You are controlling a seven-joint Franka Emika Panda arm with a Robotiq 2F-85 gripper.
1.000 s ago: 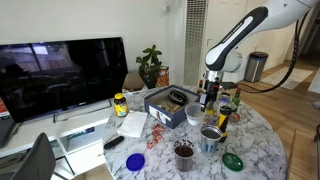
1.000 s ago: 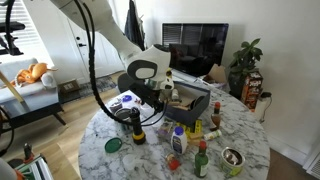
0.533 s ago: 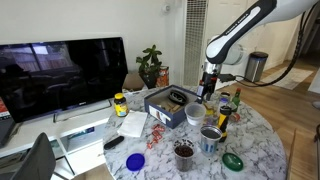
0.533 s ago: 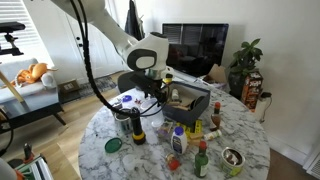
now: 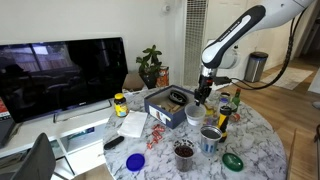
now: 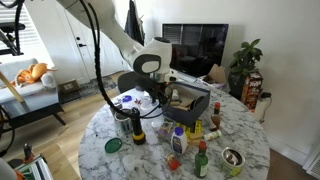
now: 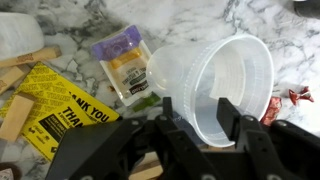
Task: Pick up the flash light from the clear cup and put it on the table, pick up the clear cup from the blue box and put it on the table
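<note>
The clear cup (image 7: 238,72) stands upright with its mouth up. My gripper (image 7: 198,108) straddles the cup's near wall, one finger (image 7: 168,110) outside and the other inside the rim, with a gap still showing between them. In both exterior views the gripper (image 5: 203,97) (image 6: 158,93) hangs low over the clear cup beside the blue box (image 5: 165,108) (image 6: 192,102). The flash light (image 5: 221,120) (image 6: 137,128), yellow with a black head, stands upright on the marble table (image 5: 160,146) (image 6: 245,135), apart from the gripper.
A yellow packet (image 7: 60,112), a purple-topped packet (image 7: 122,55) and wooden blocks (image 7: 18,112) lie by the cup. On the table stand a grey cup (image 5: 211,138), a dark cup (image 5: 184,152), lids (image 5: 232,160) and small bottles (image 6: 177,140).
The arm has shifted slightly toward the blue box and risen a little. The jaws have narrowed from wide open to about half way, around the cup's wall.
</note>
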